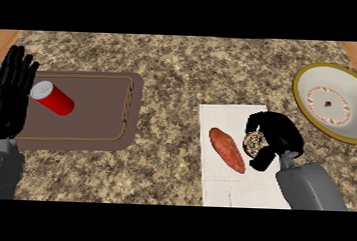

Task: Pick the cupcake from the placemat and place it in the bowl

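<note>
The cupcake [254, 140] shows only as a small brown and cream patch on the white placemat [227, 119]. My right hand [275, 133] is curled round it from the right and hides most of it. The bowl [331, 103], white inside with a yellow rim, stands at the right edge of the counter, a short way up and right of that hand. My left hand [11, 94] rests open at the far left, fingers up.
An orange sweet potato [227, 149] lies on the placemat just left of the cupcake. A red can [52, 98] lies tilted on a brown tray [100, 125] at the left.
</note>
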Robot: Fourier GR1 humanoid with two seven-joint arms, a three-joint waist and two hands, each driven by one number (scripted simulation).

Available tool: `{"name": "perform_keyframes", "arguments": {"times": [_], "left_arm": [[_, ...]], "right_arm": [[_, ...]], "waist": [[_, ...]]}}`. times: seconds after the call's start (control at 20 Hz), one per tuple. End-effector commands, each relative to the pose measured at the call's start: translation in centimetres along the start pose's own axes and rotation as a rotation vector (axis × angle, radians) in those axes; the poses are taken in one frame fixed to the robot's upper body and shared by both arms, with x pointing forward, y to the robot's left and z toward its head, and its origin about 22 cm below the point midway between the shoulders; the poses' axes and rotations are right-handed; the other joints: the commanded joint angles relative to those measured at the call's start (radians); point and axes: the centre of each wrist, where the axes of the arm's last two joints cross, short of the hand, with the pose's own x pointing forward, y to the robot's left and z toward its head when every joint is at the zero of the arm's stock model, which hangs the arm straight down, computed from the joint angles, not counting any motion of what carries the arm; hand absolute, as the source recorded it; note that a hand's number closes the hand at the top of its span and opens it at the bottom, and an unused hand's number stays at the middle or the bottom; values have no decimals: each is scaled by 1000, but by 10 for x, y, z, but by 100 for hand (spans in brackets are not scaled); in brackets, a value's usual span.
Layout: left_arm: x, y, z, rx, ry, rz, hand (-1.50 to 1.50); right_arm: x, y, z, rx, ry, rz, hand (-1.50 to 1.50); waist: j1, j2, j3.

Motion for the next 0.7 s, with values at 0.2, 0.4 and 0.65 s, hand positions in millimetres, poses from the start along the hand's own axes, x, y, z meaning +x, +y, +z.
{"name": "perform_keyframes", "arguments": {"times": [0.2,0.4,0.65], "left_arm": [[-7,11,5,31,21,-9,0],[0,25,8,75,1,-27,0],[4,24,7,67,-3,-7,0]], "right_arm": [[-129,-57,33,-67,51,82,150],[-225,-89,71,-39,247,114,150],[-294,-152,124,-151,269,108,150]], "waist": [[-46,3,5],[-92,12,15],[-72,10,17]]}}
